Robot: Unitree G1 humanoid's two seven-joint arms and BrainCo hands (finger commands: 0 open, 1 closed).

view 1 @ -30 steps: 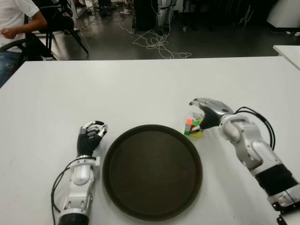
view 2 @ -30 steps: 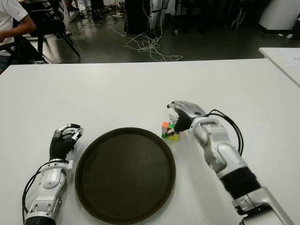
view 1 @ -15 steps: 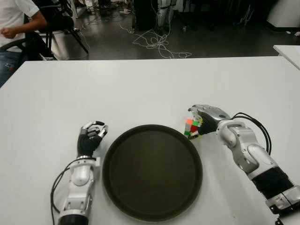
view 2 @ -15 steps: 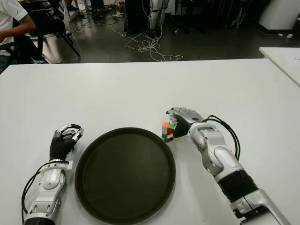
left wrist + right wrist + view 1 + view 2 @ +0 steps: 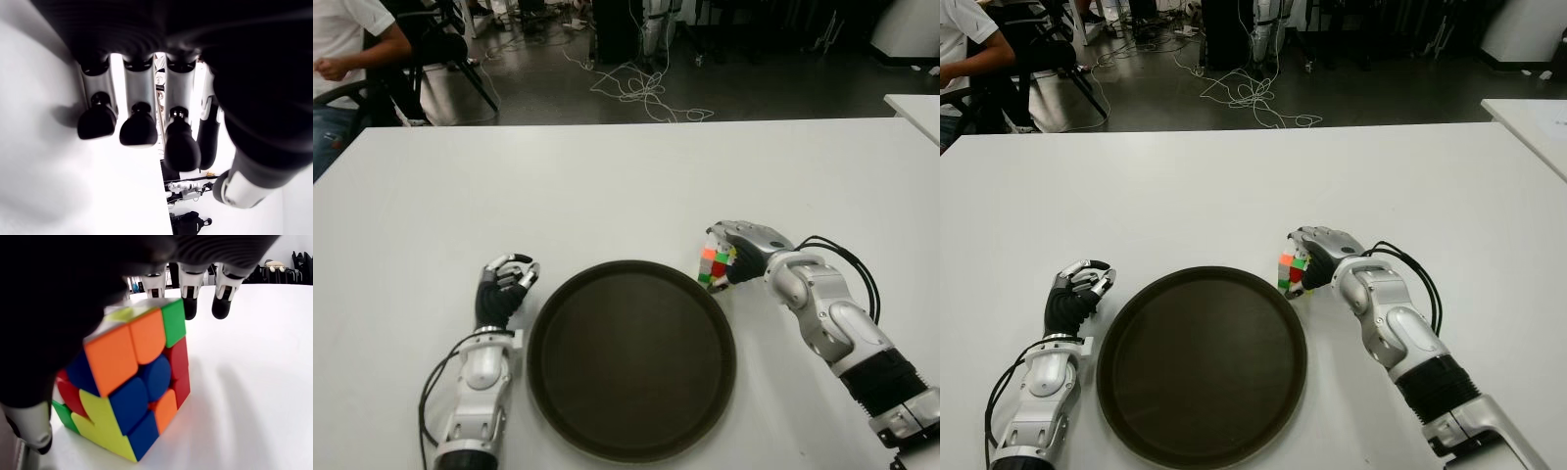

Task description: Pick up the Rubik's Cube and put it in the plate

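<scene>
Fingers (image 5: 188, 301) of the right hand (image 5: 744, 250) are draped over the top of the cube (image 5: 715, 264), the thumb side dark against its near face in the wrist view, though whether the hand has closed round it in a firm grip I cannot tell. A second ago that hand hovered higher and further right with the cube showing clear of it; half a second ago it had dropped onto the cube, and now it sits almost unchanged, just settling. The cube shows right of centre in the eye views, on the white table (image 5: 607, 186), just beside the upper right rim of the dark round plate (image 5: 631, 446), not yet lifted as far as I can judge. Over on the lower left, the left hand (image 5: 504, 289) shows just beside the plate's left edge, fingers curled loosely and holding nothing, unmoved across the last second. A seated person (image 5: 347, 44) is in the far upper left corner, well apart. My read: the reach is done, how far along the grasp is I leave open; once it is firm comes a short lift and a small carry leftward over the rim.
</scene>
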